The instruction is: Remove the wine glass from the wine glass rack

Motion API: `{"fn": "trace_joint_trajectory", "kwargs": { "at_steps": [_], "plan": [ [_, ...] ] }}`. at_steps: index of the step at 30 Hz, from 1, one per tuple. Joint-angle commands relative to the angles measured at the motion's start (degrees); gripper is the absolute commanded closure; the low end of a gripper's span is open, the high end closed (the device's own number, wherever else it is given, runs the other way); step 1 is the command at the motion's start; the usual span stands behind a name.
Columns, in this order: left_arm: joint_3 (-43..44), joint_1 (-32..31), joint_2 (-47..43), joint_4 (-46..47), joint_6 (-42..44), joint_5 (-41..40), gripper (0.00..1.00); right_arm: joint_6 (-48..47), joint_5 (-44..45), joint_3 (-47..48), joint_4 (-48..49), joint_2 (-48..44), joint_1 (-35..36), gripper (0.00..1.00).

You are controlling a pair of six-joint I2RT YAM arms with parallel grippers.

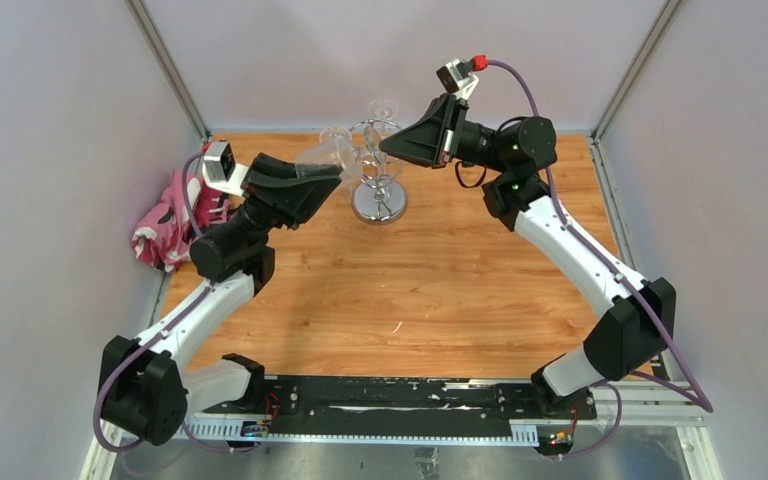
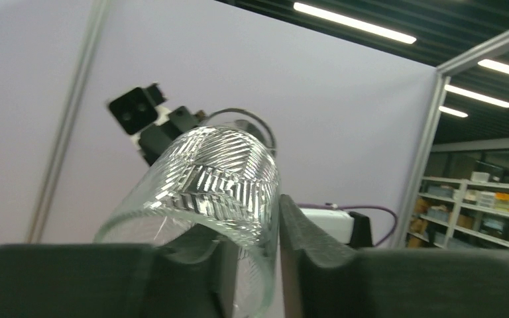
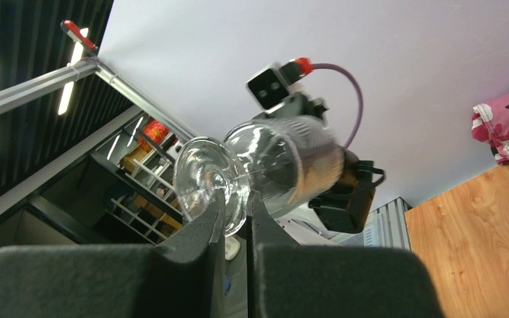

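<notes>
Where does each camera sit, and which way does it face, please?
Top external: above and behind, facing down on wooden table, chrome wire rack, left arm, right arm.
Left wrist: faces upward past left tool at clear patterned wine glass.
Right wrist: faces upward past right tool gripping the glass's foot.
Shared: both wrists see that glass.

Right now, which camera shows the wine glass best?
The right wrist view: the wine glass shows foot, stem and bowl, sideways. The left wrist view shows its patterned bowl and the foot's edge behind it; from above it is a faint clear shape beside the rack.
</notes>
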Motion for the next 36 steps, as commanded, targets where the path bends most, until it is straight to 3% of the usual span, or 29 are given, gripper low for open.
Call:
{"fn": "trace_joint_trajectory", "kwargs": {
  "at_steps": [1,3,9,10,13,16,19,21,24,27,30,36],
  "plan": [
    [2.3,-1.5,-2.6,5.8,-1.4,4.4,0.87,-3.0,-0.8,-0.5,-3.8,3.5,1.7,1.00],
    [2.5,-1.5,-2.4,5.7,-2.0,4.5,1.00,-2.8,-1.0,-0.5,-3.5,3.6,1.8,1.00],
    [3.0,-1.3,-0.3,5.5,-3.6,2.7,1.00,-0.8,-2.8,-0.2,-0.7,4.0,1.9,1.00],
    [3.4,-1.2,-0.5,5.1,-3.6,2.5,1.00,-0.5,-3.1,-0.2,-0.1,4.0,1.8,0.96],
    [5.2,-0.9,-3.3,-3.2,-0.3,1.7,1.00,-0.9,-3.2,-1.5,1.3,3.2,1.3,0.70],
    [8.3,-0.9,-11.1,-25.4,10.0,-0.1,1.00,-4.7,-2.7,-3.6,-1.7,0.8,-0.6,0.53],
    [16.7,-1.0,-18.7,-61.3,27.5,-8.7,1.00,-11.4,-2.4,-5.4,-11.0,-2.8,-3.8,0.47],
    [26.6,-1.0,-20.1,-83.4,37.9,-18.5,1.00,-18.5,-2.0,-4.8,-21.5,-5.7,-6.3,0.46],
    [40.5,-1.0,-16.8,-110.5,45.3,-33.2,1.00,-34.0,1.2,-0.4,-41.7,-8.5,-9.5,0.44],
    [48.6,-1.0,-11.5,-127.1,50.0,-43.8,1.00,-48.8,8.0,4.5,-58.7,-10.3,-11.0,0.43],
    [51.1,-1.0,-6.3,-138.0,52.6,-49.7,1.00,-58.0,17.8,8.4,-69.4,-11.5,-11.3,0.42],
    [41.7,-1.2,-2.0,-141.1,52.3,-50.9,1.00,-67.2,35.5,10.7,-79.6,-13.3,-11.4,0.41]
  ]
}}
